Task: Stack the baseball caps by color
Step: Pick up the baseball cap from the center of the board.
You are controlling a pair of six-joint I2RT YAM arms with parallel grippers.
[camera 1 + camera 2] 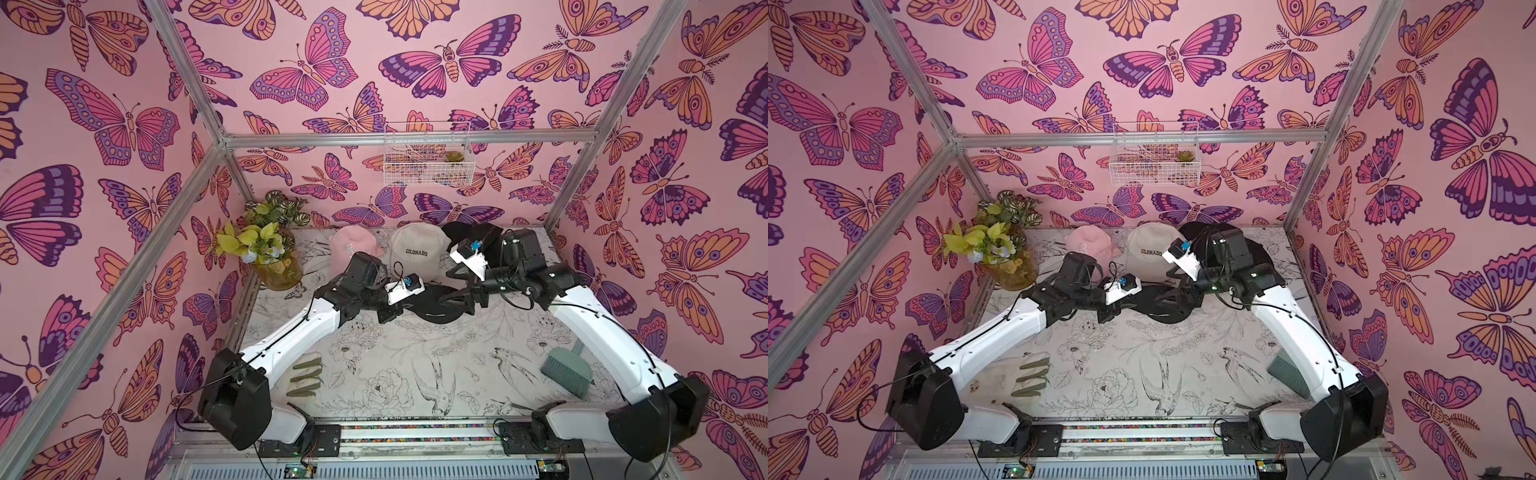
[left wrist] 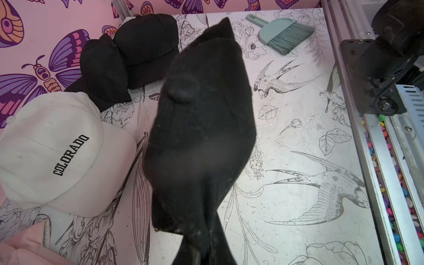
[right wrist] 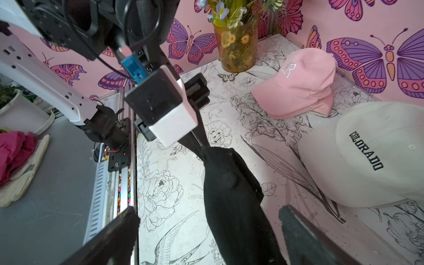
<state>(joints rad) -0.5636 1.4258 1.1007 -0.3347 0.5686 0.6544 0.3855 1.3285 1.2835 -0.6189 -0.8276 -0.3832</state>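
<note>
The black cap [image 2: 202, 128] hangs limp above the middle of the desk [image 1: 415, 365], pinched at one end by the closed left jaws, with the right jaws wide open either side of it, not touching. Soft, light cloth like this will likely sag and twist, so its stiffer brim seems the surer hold. Only the left wrist view shows plainly the other black caps [image 2: 128, 57] piled in the far right corner, which the right arm mostly hides in both top views.

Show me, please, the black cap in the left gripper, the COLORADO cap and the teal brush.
held black cap [image 2: 202, 128], left wrist view, middle of the hanging fabric.
COLORADO cap [image 2: 57, 146], left wrist view, crown beside the lettering.
teal brush [image 2: 275, 29], left wrist view, plastic back.
</note>
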